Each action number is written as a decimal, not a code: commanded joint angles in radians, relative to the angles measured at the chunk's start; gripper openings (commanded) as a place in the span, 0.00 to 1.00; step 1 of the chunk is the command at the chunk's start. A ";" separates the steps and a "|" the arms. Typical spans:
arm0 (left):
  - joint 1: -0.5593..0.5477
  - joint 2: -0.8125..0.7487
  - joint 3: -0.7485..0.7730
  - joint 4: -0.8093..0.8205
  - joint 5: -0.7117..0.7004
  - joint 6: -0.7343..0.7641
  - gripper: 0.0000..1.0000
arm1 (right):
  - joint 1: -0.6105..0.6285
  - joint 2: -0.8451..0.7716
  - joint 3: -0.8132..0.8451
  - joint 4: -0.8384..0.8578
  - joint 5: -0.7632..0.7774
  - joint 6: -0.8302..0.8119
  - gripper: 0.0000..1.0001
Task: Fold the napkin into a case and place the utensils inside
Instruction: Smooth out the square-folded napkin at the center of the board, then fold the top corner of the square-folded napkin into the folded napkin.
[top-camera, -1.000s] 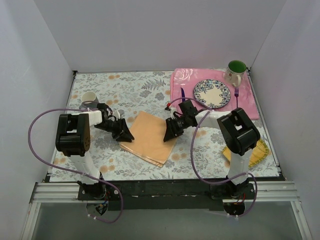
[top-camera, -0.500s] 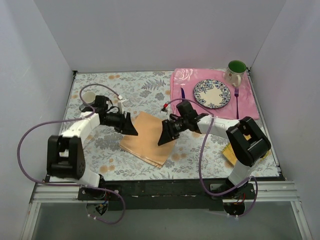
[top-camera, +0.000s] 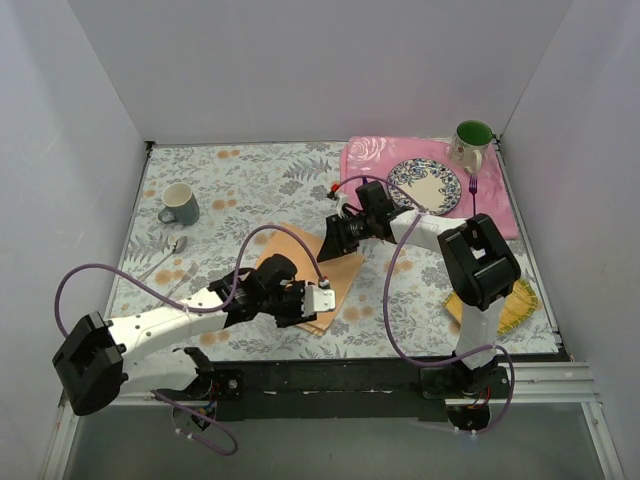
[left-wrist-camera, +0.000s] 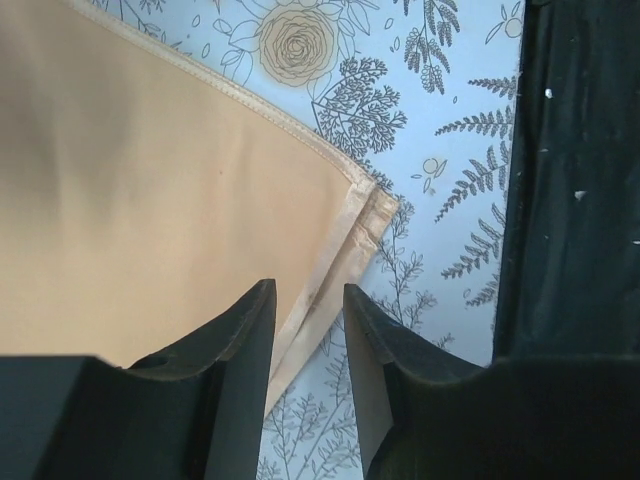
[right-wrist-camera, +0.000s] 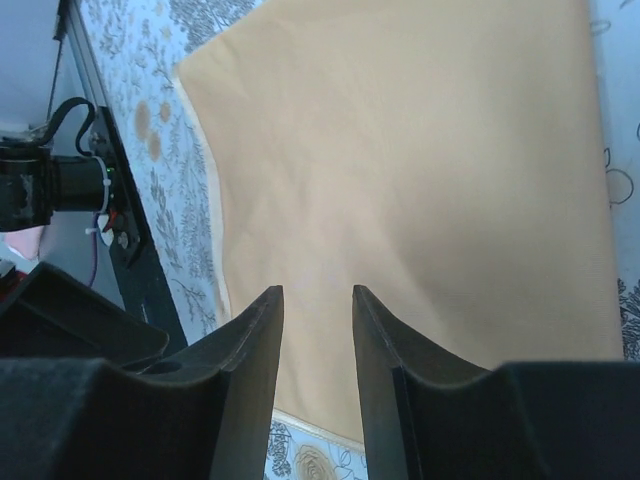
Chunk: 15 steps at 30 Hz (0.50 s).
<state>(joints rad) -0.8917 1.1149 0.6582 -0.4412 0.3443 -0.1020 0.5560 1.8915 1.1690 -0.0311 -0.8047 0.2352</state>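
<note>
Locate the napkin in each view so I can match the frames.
Top external: napkin mid-frame, just left of centre.
Left wrist: napkin fills the upper left, its hemmed corner at centre right.
Right wrist: napkin fills the centre and right.
Shared landmark: the floral tablecloth bordering it in all three.

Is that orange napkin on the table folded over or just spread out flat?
Folded: the napkin shows stacked hemmed edges at its corner in the left wrist view, one layer over another.
</note>
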 joint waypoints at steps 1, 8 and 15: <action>-0.085 -0.006 -0.043 0.165 -0.131 0.080 0.33 | 0.013 0.032 -0.032 0.098 0.022 0.026 0.42; -0.242 0.028 -0.127 0.294 -0.206 0.113 0.31 | 0.021 0.027 -0.126 0.148 0.027 0.070 0.41; -0.306 0.121 -0.126 0.389 -0.269 0.114 0.30 | 0.019 0.026 -0.152 0.148 0.030 0.065 0.41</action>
<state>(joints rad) -1.1748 1.2144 0.5354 -0.1459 0.1284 -0.0044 0.5743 1.9331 1.0286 0.0669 -0.7731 0.2935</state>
